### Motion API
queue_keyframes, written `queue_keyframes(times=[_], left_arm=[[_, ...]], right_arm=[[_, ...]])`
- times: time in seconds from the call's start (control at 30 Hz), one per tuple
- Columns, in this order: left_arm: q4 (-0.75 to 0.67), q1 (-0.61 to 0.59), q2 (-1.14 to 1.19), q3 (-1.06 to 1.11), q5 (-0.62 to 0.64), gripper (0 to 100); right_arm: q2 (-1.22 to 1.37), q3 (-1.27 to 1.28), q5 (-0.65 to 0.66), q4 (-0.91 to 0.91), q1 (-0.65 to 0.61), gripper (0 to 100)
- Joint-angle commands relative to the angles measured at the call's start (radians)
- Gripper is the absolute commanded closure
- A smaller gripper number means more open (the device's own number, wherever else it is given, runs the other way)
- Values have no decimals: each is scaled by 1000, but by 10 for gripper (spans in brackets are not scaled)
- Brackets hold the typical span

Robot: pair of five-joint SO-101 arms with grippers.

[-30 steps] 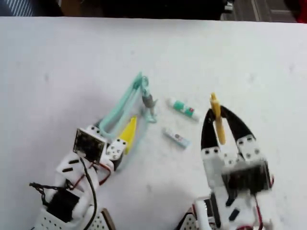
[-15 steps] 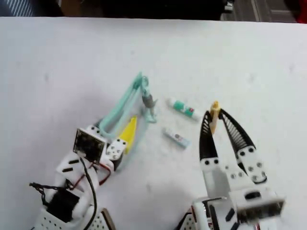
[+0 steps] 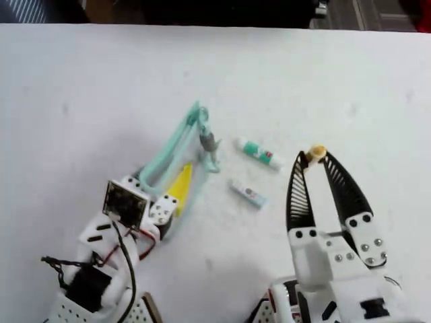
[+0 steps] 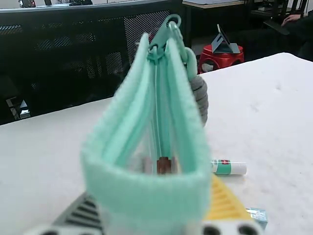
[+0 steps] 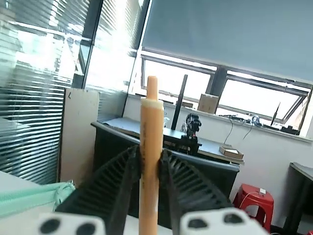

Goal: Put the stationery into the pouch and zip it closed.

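The table (image 3: pixel 81 81) is white and plain, its far edge running straight against a dark room behind. Three things rest on it, all grouped about the middle of its width and somewhat nearer the near edge than the far one. A mint-green pouch (image 3: pixel 176 138) lies slantwise, its zip end pointing toward the far edge, with a grey pull (image 3: pixel 209 141) hanging there. Just to its right lies a white-and-green glue stick (image 3: pixel 258 153) on its side. Closer to the near edge is a small white block (image 3: pixel 248 193) with pale blue ends – near the glue stick, apart from it and from the pouch.
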Motion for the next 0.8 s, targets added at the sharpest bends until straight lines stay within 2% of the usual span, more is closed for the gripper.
queue_keyframes(times=[0.0, 0.13, 0.57, 0.77], left_arm=[[5, 16, 4, 8, -5, 872], [5, 16, 4, 8, -5, 872], [3, 16, 4, 8, -5, 872], [5, 16, 4, 8, -5, 872]], right_arm=[[5, -38, -152, -116, -7, 980], [5, -38, -387, -225, -5, 981], [7, -38, -644, -260, 1, 981], [8, -72, -833, -259, 1, 981]])
